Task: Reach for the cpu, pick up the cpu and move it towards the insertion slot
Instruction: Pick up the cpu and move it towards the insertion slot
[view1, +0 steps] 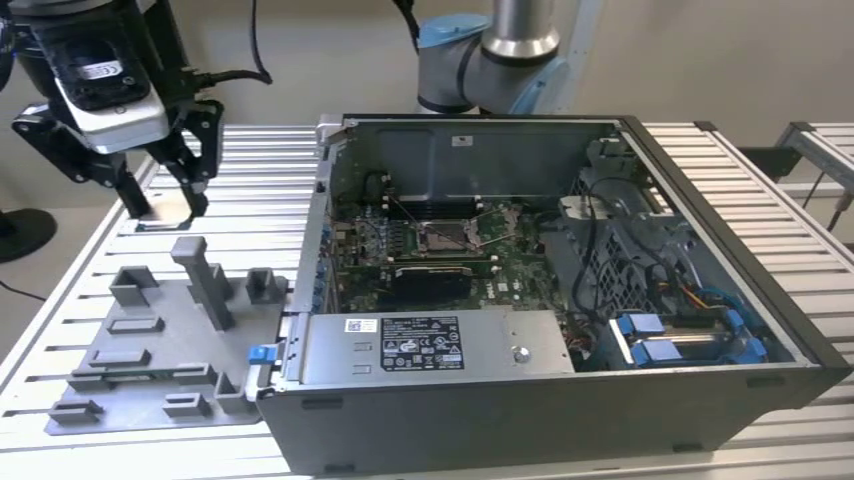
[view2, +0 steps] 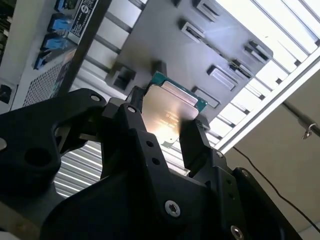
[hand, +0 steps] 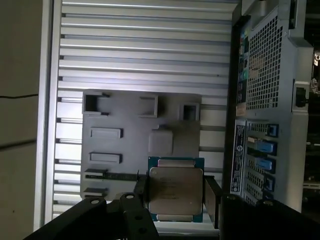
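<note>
We see the end effector (hand: 176, 196) clamped on the cpu (hand: 175, 186). Its two fingers (hand: 212, 197) press on two opposite edges. The cpu is up in the air, off the grey tray (hand: 132, 150), and in both wrist views the tray lies behind it.

In the exterior view the end effector hangs over the tabletop (view1: 267, 150) at the exterior view's left, outside the computer case (view1: 534, 410). The insertion slot (view1: 447, 235) sits inside the case on the green board, well apart from the cpu.

We think a few things could go wrong from here:
- The fingers only hold thin edges, so a bump or a fast swing could make the cpu slip or tip.
- The case wall stands between the cpu and the slot, so a path that is too low could knock the cpu against it.
- Wires and other parts sit near the slot and could get in the way.
- If the cpu arrives tilted, it could scrape the slot
</note>
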